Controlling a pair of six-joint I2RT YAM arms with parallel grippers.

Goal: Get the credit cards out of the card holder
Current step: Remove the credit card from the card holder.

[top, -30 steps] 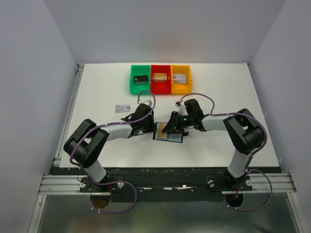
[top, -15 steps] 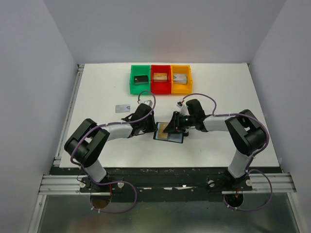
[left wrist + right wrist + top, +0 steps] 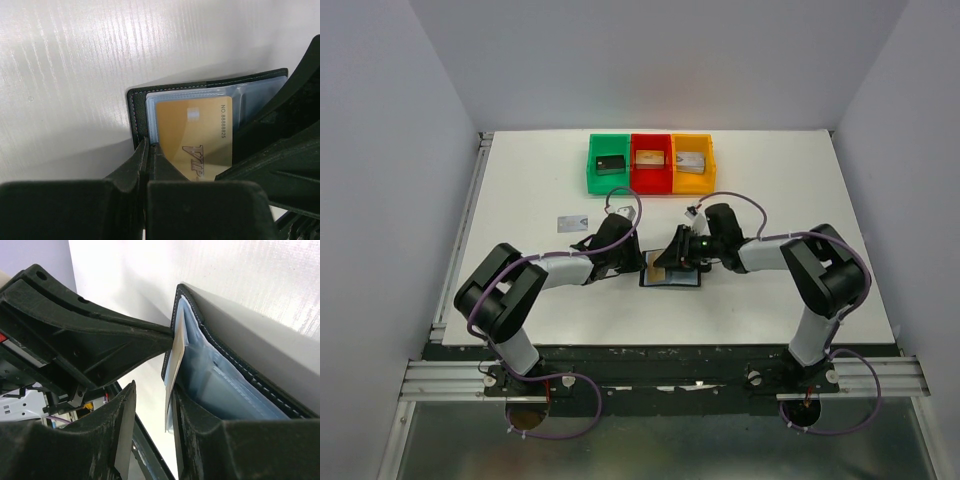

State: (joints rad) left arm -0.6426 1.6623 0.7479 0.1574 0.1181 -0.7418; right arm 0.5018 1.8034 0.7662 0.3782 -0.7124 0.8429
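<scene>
Tan-gold credit card (image 3: pixel 192 135) lies in the black card holder (image 3: pixel 136 115); left gripper (image 3: pixel 148 146) closed beside it, right gripper (image 3: pixel 153 395) parted astride its edge.

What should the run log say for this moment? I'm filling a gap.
left pincer: shut, at card holder edge | right pincer: open, astride gold card | silver-grey card: out of holder

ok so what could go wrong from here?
1. Right claw straddles just the edge of the gold card, not closed yet; it may slip off or pinch the blue sleeve too.
2. Shut left claw meets the card holder only at one edge, so pulling could drag or pivot it.
</scene>
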